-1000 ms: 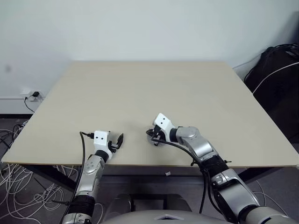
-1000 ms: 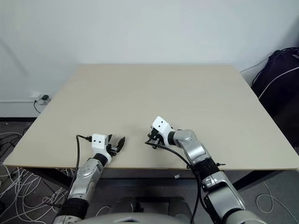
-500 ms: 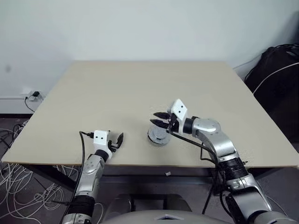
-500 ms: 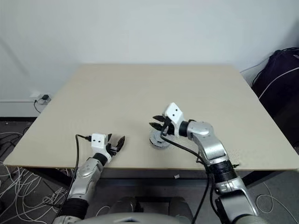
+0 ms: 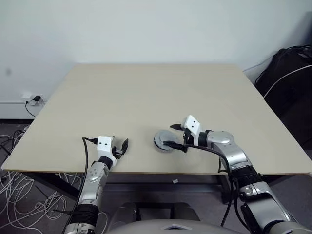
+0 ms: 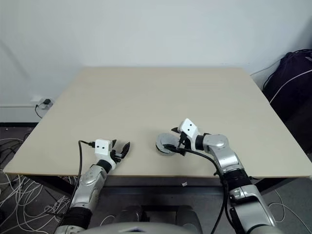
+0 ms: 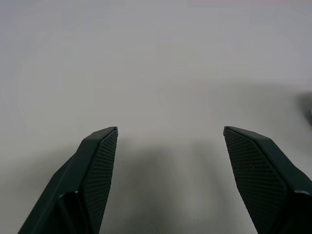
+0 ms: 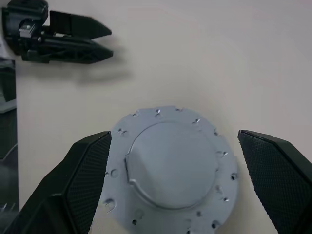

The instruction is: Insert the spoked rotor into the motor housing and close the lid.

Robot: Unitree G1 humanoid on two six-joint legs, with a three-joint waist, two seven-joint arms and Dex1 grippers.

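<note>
Now, eye view: lid (image 5: 163, 140) sits on the bench (image 5: 146, 97) near its front edge, right claw (image 5: 176, 136) spread wide just beside it. Left wrist: left claw (image 7: 170, 141) open, empty. Right wrist: grey disc looks seated flat; next, move in and close on it.

The worktop (image 5: 146, 92) is a plain beige board. One round grey lid (image 5: 163, 141) lies flat on it, near the front edge, closed over the housing.
</note>
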